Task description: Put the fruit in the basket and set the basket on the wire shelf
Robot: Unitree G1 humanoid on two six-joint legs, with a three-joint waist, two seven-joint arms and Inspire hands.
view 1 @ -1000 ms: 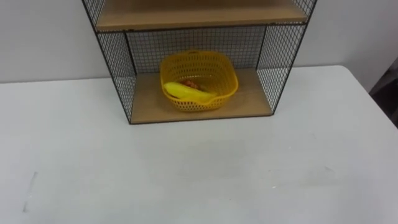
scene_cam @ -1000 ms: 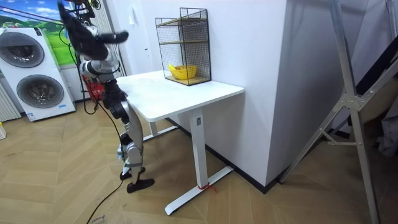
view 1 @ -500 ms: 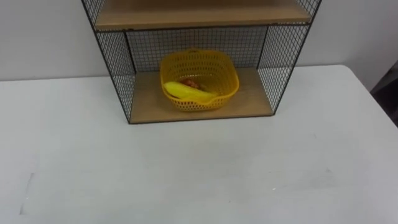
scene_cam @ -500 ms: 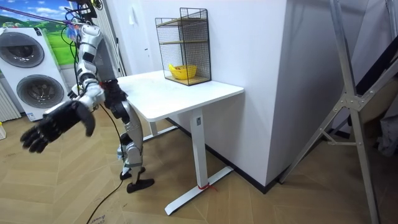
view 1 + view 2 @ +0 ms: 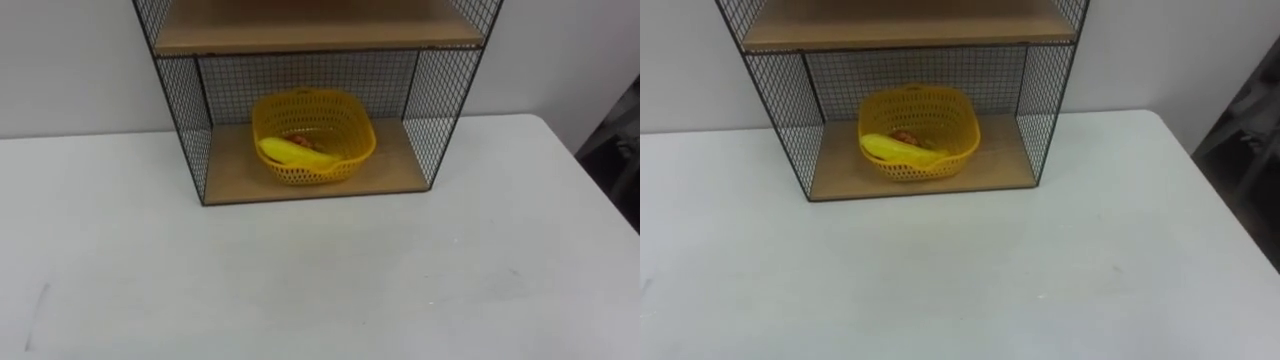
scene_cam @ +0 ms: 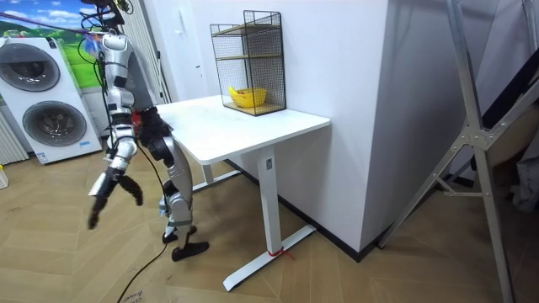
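— Where's the fruit?

— In the round yellow plastic mesh basket (image 5: 314, 135), upper centre of the head views. A yellow banana (image 5: 295, 152) lies across it, with something small and orange (image 5: 303, 142) behind. The basket sits on the bottom wooden board of the black wire shelf (image 5: 185, 120), at the back of the white table (image 5: 300, 280).

— So which step is this?

— The last one looks done. At the room view's left, the robot's right hand (image 6: 111, 187) hangs beside the table's end, fingers loose and spread, holding nothing.

— And next?

— Just standing clear of the shelf, I'd judge.
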